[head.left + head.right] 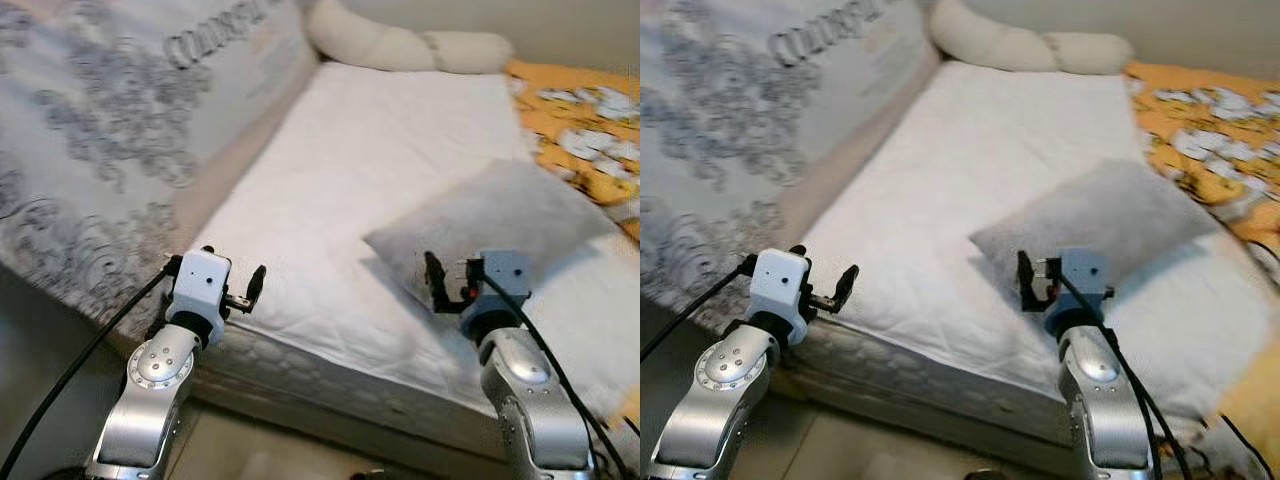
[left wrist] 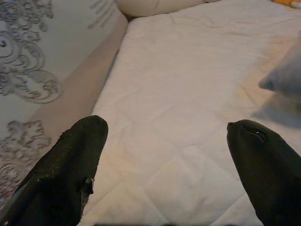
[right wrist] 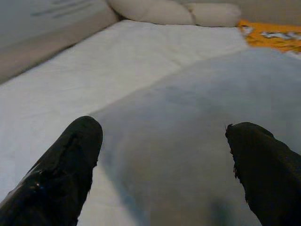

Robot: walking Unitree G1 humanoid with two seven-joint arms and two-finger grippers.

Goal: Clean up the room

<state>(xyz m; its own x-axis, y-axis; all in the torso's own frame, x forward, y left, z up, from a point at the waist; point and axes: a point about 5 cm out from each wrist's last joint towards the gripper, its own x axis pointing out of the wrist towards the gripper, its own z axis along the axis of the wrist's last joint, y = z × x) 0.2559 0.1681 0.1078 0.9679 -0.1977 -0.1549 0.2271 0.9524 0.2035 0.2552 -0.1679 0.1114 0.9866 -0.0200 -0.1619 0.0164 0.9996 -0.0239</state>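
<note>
Pillow: grey pillow (image 1: 500,225) lies flat on the white mattress (image 1: 350,200), skewed off the bed's lines with one corner toward the near edge; not at the head end, so likely the thing to tidy.
Right gripper: right gripper (image 1: 448,283) hovers above the pillow's near corner, fingers (image 3: 66,165) spread apart with pillow cloth between them in the wrist view; lined up for a pinch on the corner, nothing clamped yet.
Left gripper: left gripper (image 1: 248,292) hovers over the mattress's near-left edge, well apart from the pillow, fingers (image 2: 61,169) spread wide over bare sheet; probably waiting, holds nothing.
Bolster: long cream bolster (image 1: 400,45) rests along the head end by the wall, looks like where bedding belongs.
Blanket: orange patterned blanket (image 1: 580,120) bunched along the bed's right side, just beside the pillow.
Left side: grey patterned cover (image 1: 110,140) slopes up from the mattress.
Next move, my guess: lower and close on the corner, then drag the pillow toward the bolster; soft cloth may slip from a shallow pinch.
</note>
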